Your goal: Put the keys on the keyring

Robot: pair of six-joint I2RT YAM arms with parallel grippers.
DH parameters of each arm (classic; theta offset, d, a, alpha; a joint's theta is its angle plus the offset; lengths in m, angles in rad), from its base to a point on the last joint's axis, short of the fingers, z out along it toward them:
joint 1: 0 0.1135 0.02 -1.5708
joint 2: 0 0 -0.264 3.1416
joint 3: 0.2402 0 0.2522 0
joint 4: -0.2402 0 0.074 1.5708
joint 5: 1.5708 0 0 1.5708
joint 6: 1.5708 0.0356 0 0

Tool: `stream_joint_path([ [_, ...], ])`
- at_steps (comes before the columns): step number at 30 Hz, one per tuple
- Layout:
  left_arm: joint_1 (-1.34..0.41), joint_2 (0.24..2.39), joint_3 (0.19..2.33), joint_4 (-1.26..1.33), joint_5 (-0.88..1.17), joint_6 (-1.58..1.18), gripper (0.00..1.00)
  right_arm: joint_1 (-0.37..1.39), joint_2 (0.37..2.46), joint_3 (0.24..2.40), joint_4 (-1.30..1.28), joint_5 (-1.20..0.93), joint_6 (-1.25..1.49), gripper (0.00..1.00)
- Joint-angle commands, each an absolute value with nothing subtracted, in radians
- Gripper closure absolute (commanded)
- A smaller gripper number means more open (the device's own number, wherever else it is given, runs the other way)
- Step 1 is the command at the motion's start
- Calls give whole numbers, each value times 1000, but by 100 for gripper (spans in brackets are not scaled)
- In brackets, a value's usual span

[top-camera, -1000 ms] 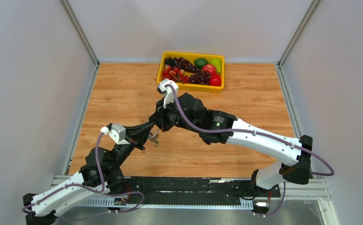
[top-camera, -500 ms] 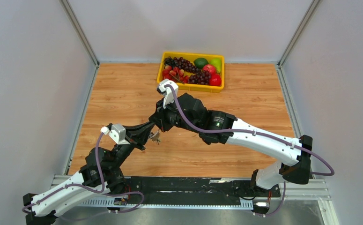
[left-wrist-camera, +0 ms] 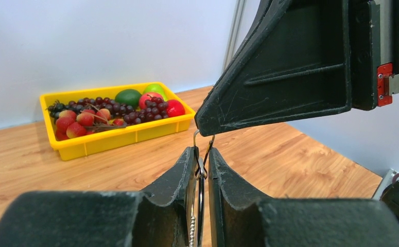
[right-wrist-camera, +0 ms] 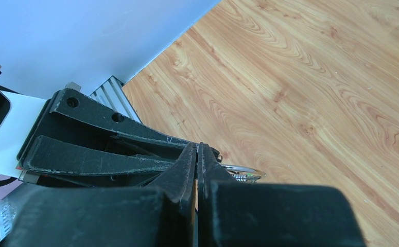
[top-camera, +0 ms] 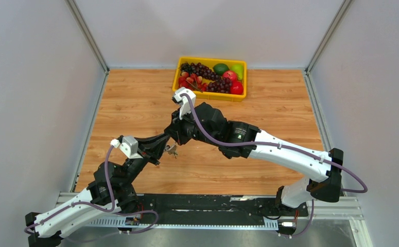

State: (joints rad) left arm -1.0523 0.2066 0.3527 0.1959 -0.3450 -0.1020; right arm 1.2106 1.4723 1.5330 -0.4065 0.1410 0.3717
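My left gripper (top-camera: 161, 149) is shut on the silver keyring (left-wrist-camera: 201, 177), which stands edge-on between its fingers (left-wrist-camera: 179, 180) with a ball chain (left-wrist-camera: 192, 226) beside it. My right gripper (top-camera: 173, 140) comes from above, and its shut tips (left-wrist-camera: 207, 128) pinch a small thin wire loop (left-wrist-camera: 203, 144) that hooks onto the ring. In the right wrist view my right gripper (right-wrist-camera: 197, 150) is shut, and the ring (right-wrist-camera: 244, 170) juts out to its right over the left gripper's fingers (right-wrist-camera: 109, 154). A small metal cluster (top-camera: 172, 151) hangs between the grippers. No key heads show clearly.
A yellow tray (top-camera: 210, 95) of grapes, apples and other fruit stands at the back of the wooden table (top-camera: 279, 113); it also shows in the left wrist view (left-wrist-camera: 120, 136). Grey walls close in both sides. The arm bases sit at the near edge.
Both grippers hold their places, still shut. The small metal cluster between them has shifted very slightly up and to the right.
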Motion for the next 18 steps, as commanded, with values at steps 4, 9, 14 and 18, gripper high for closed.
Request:
stream_joint_path([
  [4,-1052,208,396,234,-325,-101,77,1217,1481,1586,-380,160,359,100],
  [9,-1052,209,389,226,-321,-110,77,1217,1480,1595,-380,159,357,100],
  [14,-1052,202,381,223,-324,-113,76,1219,1478,1600,-380,159,357,100],
  [18,-1052,200,380,221,-328,-112,75,1222,1476,1601,-380,164,357,100],
])
